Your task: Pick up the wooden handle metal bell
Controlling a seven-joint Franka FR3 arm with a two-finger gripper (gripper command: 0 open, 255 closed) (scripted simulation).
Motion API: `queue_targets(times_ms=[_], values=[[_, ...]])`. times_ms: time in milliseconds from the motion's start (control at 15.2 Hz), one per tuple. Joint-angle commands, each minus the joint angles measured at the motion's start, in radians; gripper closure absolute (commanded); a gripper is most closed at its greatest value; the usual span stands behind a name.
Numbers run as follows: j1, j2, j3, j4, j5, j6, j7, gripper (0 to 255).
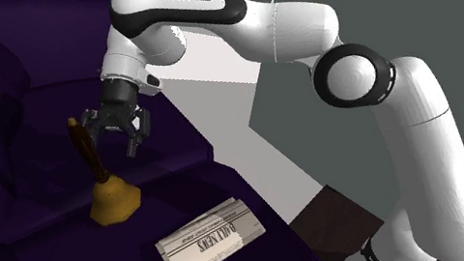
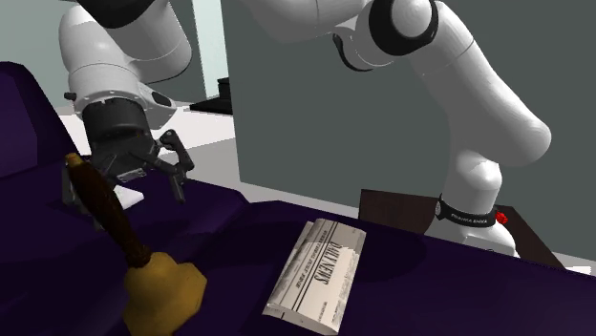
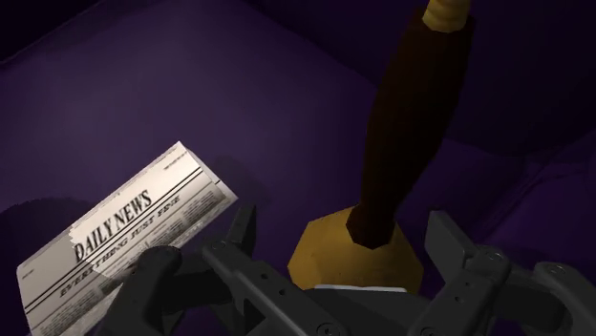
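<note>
The bell (image 1: 113, 199) stands on the dark purple sofa (image 1: 25, 191), its brass-coloured body down and its dark wooden handle (image 1: 87, 150) leaning a little off upright. A folded newspaper (image 1: 212, 239) lies near it on the same seat, not touching it. The black gripper (image 1: 120, 134) hangs just beside the top of the handle with its fingers spread wide. In the wrist view the handle runs between them, but neither finger touches it, so nothing is held.

What worries me is that lean. If the fingers close off-centre, one would meet the handle first and shove it. On what looks like a soft cushion, the bell could tip over or roll away. The handle also swells and narrows along its length, so a pinch on a sloping part might slide. Dropping lower carelessly could knock the handle's top.
</note>
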Motion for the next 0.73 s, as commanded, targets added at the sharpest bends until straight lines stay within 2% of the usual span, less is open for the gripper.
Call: queue_targets(times_ms=[0,462,528,660], values=[[0.006,0.024,-0.002,0.012,0.003,0.012,0.006,0],[0.006,0.037,-0.008,-0.036,-0.001,0.061,-0.031,0],[0.007,0.037,-0.008,-0.035,0.000,0.061,-0.030,255],[0.007,0.037,-0.008,-0.036,0.000,0.061,-0.030,255]])
